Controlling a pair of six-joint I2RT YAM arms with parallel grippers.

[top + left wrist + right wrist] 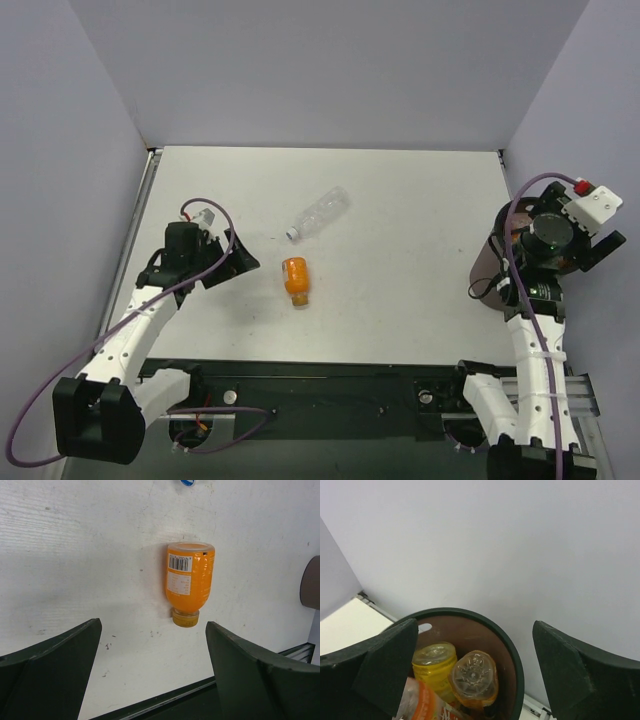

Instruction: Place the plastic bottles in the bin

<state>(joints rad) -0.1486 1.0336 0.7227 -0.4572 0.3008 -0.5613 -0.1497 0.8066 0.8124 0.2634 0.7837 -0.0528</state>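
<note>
An orange-filled bottle (295, 280) lies on the white table, cap toward the arms. It also shows in the left wrist view (190, 582). A clear colourless bottle (318, 213) lies behind it. My left gripper (240, 258) is open and empty just left of the orange bottle, and its fingers (154, 625) are short of the cap. My right gripper (545, 240) is open and empty above the dark brown bin (488, 272). In the right wrist view (475, 624), the bin (514, 652) holds a yellow bottle (434, 664), an orange bottle (476, 677) and a third bottle with an orange label (420, 704).
Grey walls close in the table at the back and on both sides. A black rail (330, 380) runs along the near edge between the arm bases. The bin stands against the right wall, and its edge shows in the left wrist view (311, 582).
</note>
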